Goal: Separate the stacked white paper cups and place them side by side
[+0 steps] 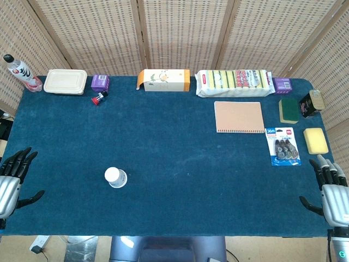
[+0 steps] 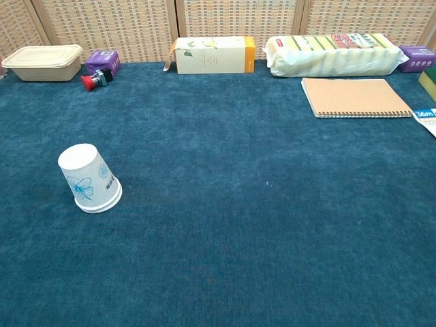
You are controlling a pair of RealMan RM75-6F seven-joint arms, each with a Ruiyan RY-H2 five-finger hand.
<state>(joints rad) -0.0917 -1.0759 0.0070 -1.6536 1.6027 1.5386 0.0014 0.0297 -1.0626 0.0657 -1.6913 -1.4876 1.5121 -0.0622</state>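
The stacked white paper cups (image 1: 115, 177) stand upside down on the blue cloth at the front left, with a blue flower print showing on the cups (image 2: 90, 180) in the chest view. My left hand (image 1: 12, 180) hovers at the table's left edge, fingers spread, holding nothing, well left of the cups. At the right edge my right hand (image 1: 330, 191) is also open with fingers apart, far from the cups. Neither hand appears in the chest view.
Along the back edge lie a water bottle (image 1: 22, 73), a beige lunch box (image 1: 65, 82), a purple box (image 1: 100, 82), a tea carton (image 1: 163, 79) and a sponge pack (image 1: 234, 83). A notebook (image 1: 239, 117), a correction-tape pack (image 1: 282, 146) and a yellow sponge (image 1: 316, 140) sit at the right.
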